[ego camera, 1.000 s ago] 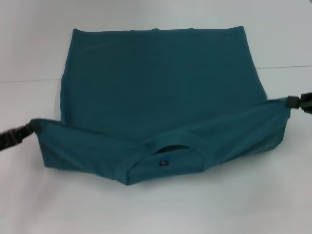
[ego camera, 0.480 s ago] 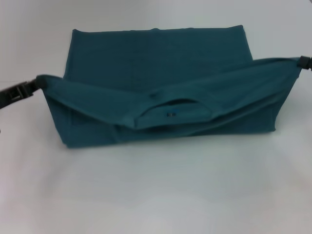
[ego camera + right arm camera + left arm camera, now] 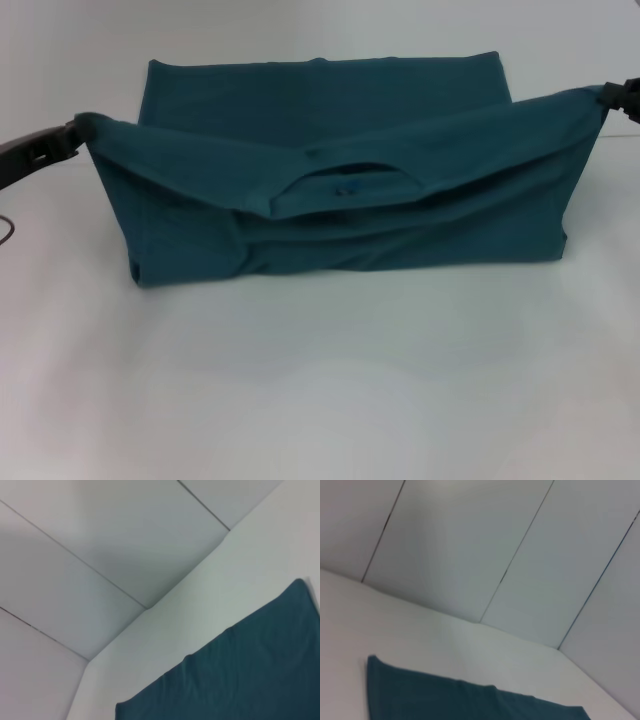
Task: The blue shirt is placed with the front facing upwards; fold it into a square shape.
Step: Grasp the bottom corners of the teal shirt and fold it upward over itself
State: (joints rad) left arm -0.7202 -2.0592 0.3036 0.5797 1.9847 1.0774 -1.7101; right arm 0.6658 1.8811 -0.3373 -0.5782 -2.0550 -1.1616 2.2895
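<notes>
The blue shirt (image 3: 340, 215) lies across the middle of the white bench (image 3: 320, 390), its long axis running left to right. Its collar edge, with the neck opening (image 3: 345, 185) facing the near edge, is lifted off the bench and stretched taut between the two grippers. The left gripper (image 3: 68, 138) is clenched on the raised left corner, the right gripper (image 3: 612, 96) on the raised right corner. Behind the lifted band, the shirt's far part lies flat toward the far edge.
</notes>
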